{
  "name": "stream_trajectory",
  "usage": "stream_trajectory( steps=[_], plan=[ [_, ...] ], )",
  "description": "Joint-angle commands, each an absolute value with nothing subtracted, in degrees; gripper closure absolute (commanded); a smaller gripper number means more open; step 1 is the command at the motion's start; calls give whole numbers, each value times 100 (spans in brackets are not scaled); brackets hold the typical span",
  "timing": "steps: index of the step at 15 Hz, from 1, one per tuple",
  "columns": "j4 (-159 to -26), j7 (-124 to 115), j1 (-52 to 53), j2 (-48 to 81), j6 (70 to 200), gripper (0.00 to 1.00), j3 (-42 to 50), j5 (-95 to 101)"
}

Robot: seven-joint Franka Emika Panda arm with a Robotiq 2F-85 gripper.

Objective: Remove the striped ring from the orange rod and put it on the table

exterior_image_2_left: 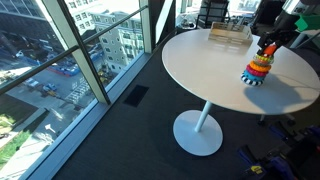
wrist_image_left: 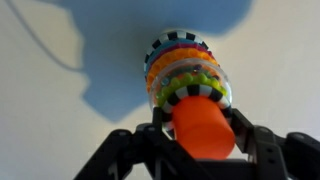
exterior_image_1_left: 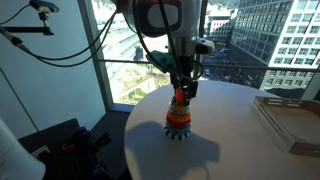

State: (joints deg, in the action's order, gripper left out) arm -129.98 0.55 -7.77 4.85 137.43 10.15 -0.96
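The white round table [exterior_image_1_left: 240,140] fills a large part of both exterior views. A pale rectangular tray [exterior_image_1_left: 292,122] lies near its rim at about 3 o'clock from the toy in that view, well apart from it. The ring-stacking toy [exterior_image_1_left: 178,122] stands upright on the tabletop, with the arm reaching straight down over it from 12 o'clock.

The gripper [exterior_image_1_left: 182,90] hangs over the top of the toy. In the wrist view its two dark fingers [wrist_image_left: 140,152] come in from 6 o'clock and straddle the rounded head of the orange rod [wrist_image_left: 203,128], one at 9 o'clock and one at 3 o'clock of it. They sit tight beside the head, and the jaws are closed on the striped ring just under it.

The striped ring [wrist_image_left: 176,97] is on the rod, just below the head at the top of the stack. Green, yellow and orange rings lie under it. A second dark-and-pale band shows at the far bottom of the stack, and it may be the toy's base.

By my reading, the step in hand is the approach and grasp, and nothing has been lifted off. The fingers are already low enough to catch the ring's rim rather than the rod head. Then comes a straight upward pull, so the ring clears the thicker top without tipping the toy.

No brand, label or writing can be read in any view.
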Motion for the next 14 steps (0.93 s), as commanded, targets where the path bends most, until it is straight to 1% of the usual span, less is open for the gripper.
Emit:
stream_trajectory(
  steps=[1,14],
  plan=[
    [-12925,143,-866,316,13654,59,988,-180],
    [-12658,134,-1070,-118,13444,59,1151,-365]
  ],
)
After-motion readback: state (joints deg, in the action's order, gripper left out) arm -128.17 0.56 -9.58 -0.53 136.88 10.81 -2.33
